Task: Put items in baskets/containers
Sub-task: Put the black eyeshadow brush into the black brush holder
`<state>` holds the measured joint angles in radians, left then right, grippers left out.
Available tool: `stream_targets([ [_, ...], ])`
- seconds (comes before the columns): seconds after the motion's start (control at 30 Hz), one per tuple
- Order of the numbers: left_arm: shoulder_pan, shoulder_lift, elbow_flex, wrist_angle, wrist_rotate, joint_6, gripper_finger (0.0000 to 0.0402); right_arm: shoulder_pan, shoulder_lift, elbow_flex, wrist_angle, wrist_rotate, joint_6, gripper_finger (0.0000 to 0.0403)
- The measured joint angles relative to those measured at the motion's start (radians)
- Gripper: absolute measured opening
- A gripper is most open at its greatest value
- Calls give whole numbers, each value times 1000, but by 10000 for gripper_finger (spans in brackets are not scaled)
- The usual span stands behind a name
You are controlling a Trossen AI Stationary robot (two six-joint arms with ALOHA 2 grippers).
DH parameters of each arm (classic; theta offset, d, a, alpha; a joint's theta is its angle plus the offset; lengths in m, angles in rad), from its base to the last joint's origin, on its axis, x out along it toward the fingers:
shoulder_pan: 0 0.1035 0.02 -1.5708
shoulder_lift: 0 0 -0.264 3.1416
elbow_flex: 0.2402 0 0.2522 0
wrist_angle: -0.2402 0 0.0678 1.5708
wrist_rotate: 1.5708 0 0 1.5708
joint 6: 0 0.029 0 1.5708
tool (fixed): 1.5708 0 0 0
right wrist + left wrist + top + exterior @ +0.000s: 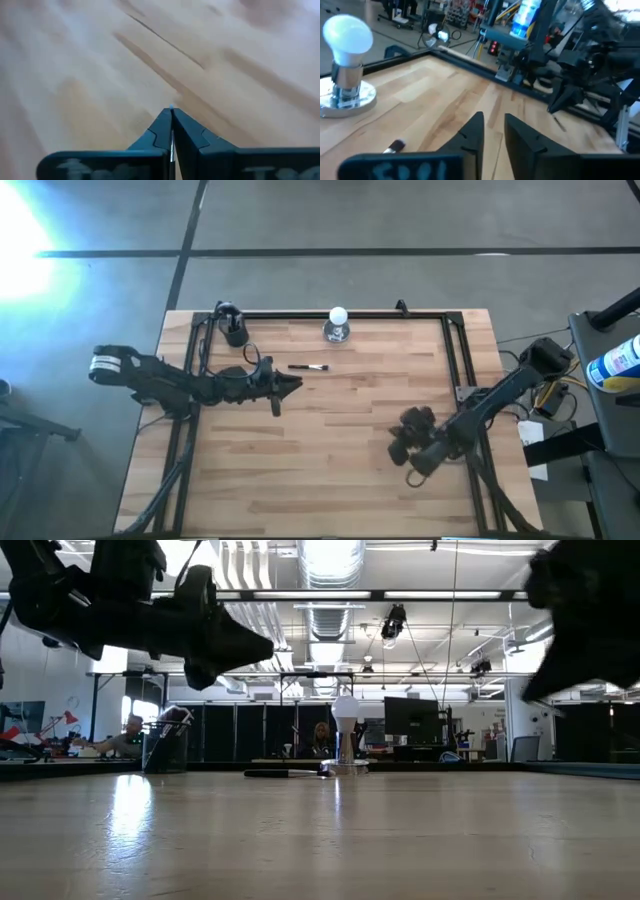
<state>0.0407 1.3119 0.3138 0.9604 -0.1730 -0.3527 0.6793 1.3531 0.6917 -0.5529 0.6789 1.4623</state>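
Your left gripper (290, 384) hangs above the worktop (350, 470) left of centre, its fingers (475, 135) slightly spread with a narrow gap between them and nothing in it. One makeup brush (309, 367) lies flat on the wood just beyond that gripper, on the far side, dark handle with a pale tip pointing right; you can see it in the low view (283, 773) too, lying close beside the white ball on a silvery base (337, 325), which stands at the far edge near the middle. The black cup (234, 330) sits at the far left corner with brushes standing in it, their ends poking above the rim. Your right gripper (404, 442) is over the near right part of the worktop, well apart from the brush and the cup, its fingers (160, 132) pressed together over bare wood; a thin pale sliver shows in the seam between them, and you cannot tell what it is.
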Motion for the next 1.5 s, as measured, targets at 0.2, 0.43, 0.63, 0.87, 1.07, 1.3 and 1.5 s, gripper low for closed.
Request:
stream_targets([
  [0.2,-42,19,0,110,2,4,103,-238,-87,-110,515,-102,-629,8],
  [0.43,-53,44,3,252,53,11,108,-522,-92,-266,1254,-467,-1080,8],
  [0.63,-53,55,70,242,62,41,108,-690,-50,-277,1475,-666,-1194,8],
  [0.87,-53,101,197,138,121,94,108,-736,39,-172,1573,-745,-1239,8],
  [1.07,-53,147,296,36,132,153,108,-734,100,-64,1581,-790,-1253,8],
  [1.3,-51,160,345,22,136,175,108,-734,128,-20,1576,-839,-1258,8],
  [1.5,-51,172,392,24,220,178,108,-734,137,-7,1581,-841,-1262,8],
])
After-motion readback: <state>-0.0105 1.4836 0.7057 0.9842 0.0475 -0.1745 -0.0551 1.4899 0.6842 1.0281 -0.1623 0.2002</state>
